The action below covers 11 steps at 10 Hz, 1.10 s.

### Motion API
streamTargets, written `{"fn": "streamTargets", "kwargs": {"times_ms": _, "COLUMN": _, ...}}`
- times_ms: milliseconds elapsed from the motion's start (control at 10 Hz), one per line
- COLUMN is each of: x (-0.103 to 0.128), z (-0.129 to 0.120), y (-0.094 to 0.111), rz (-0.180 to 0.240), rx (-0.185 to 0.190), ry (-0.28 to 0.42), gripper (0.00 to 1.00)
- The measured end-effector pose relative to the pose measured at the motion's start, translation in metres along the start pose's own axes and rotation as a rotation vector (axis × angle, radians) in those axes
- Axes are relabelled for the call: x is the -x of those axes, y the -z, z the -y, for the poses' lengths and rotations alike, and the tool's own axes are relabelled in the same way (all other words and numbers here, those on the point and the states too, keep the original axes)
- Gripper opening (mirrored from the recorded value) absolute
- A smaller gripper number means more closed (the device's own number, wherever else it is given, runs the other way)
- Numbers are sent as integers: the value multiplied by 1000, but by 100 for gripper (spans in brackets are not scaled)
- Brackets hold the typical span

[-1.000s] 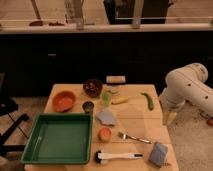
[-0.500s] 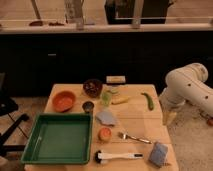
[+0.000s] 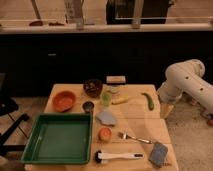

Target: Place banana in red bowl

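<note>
While the small yellow banana (image 3: 121,100) lay 3 o'clock of the round orange-red bowl (image 3: 64,100), the end effector (image 3: 166,108), openness impossible to tell, hung farther toward 3 o'clock.

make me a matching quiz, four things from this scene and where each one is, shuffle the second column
Things:
1. banana
2. red bowl
3. green tray
4. claw

Places:
A. front left part of the table
B. at the table's right edge, below the white arm
C. middle of the table, left of the green vegetable
D. left side, just behind the green tray

Pairs: 1-C, 2-D, 3-A, 4-B
</note>
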Motion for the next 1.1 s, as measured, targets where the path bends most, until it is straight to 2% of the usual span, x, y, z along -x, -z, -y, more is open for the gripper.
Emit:
{"fn": "streamTargets", "kwargs": {"times_ms": 100, "x": 1, "z": 5, "y": -6, "rz": 31, "rx": 2, "ry": 4, "gripper": 80}}
{"fn": "streamTargets", "kwargs": {"times_ms": 300, "x": -3, "z": 8, "y": -20, "rz": 153, "rx": -1, "ry": 3, "gripper": 80}}
{"fn": "streamTargets", "kwargs": {"times_ms": 500, "x": -2, "z": 8, "y": -27, "rz": 241, "rx": 14, "ry": 25, "gripper": 80}}
{"fn": "streamTargets", "kwargs": {"times_ms": 600, "x": 1, "z": 8, "y": -29, "rz": 269, "rx": 27, "ry": 43, "gripper": 80}}
{"fn": "streamTargets", "kwargs": {"times_ms": 1100, "x": 2, "z": 8, "y": -31, "rz": 270, "rx": 21, "ry": 47, "gripper": 80}}
